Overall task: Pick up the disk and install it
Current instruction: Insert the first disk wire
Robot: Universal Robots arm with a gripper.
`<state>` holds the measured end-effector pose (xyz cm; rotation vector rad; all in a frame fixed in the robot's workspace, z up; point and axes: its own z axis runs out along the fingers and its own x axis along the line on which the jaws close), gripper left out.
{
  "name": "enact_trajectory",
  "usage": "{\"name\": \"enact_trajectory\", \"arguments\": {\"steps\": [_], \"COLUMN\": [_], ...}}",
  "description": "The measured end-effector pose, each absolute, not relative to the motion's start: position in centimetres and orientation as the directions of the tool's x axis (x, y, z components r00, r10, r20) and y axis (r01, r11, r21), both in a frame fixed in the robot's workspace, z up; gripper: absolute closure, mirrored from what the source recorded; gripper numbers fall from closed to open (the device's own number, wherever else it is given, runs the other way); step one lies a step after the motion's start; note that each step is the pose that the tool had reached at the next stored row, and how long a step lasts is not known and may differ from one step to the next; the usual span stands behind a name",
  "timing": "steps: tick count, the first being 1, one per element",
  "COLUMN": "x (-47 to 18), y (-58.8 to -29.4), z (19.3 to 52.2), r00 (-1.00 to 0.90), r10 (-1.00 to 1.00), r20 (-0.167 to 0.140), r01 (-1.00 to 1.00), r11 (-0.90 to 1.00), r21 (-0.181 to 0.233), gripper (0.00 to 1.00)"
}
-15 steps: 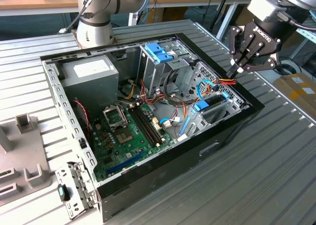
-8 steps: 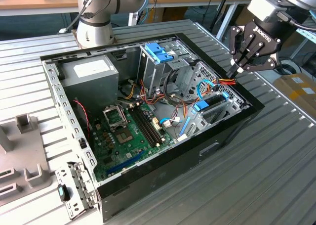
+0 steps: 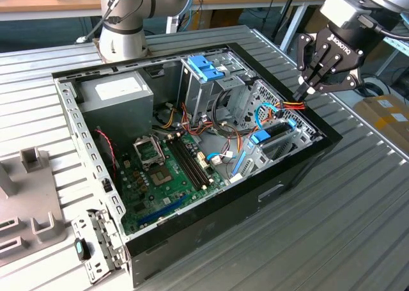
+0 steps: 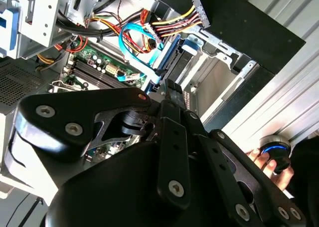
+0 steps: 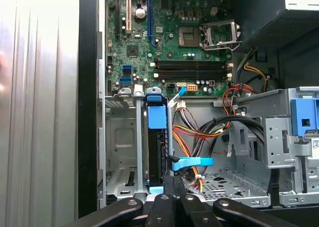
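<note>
The disk [image 3: 273,135] stands on edge inside the metal drive bay [image 3: 300,132] at the exterior view's right end of the open computer case. Its blue carrier frame [image 5: 155,118] caps the dark slab between the bay's rails. My gripper [image 3: 305,91] hangs just above and outside that end of the case. Its black fingers are shut together with nothing between them. In the first wrist view the shut gripper [image 5: 174,183] lines up over the disk's near edge, a little apart from it.
Orange, red and blue cables [image 3: 281,107] run beside the bay. A grey power supply box [image 3: 118,94], a blue-handled cage [image 3: 206,67] and the green motherboard [image 3: 169,173] fill the case. A person's hand [image 4: 263,163] rests by a round blue-lit knob [image 4: 276,149].
</note>
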<state>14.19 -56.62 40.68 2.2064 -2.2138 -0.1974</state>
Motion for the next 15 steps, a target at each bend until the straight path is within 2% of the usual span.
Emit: {"name": "enact_trajectory", "arguments": {"steps": [15], "x": [14.2], "y": [-56.62], "z": [40.69], "r00": [0.178], "r10": [-0.981], "r20": [-0.082], "r01": [-0.978], "r11": [-0.185], "r21": [0.096], "gripper": [0.9]}}
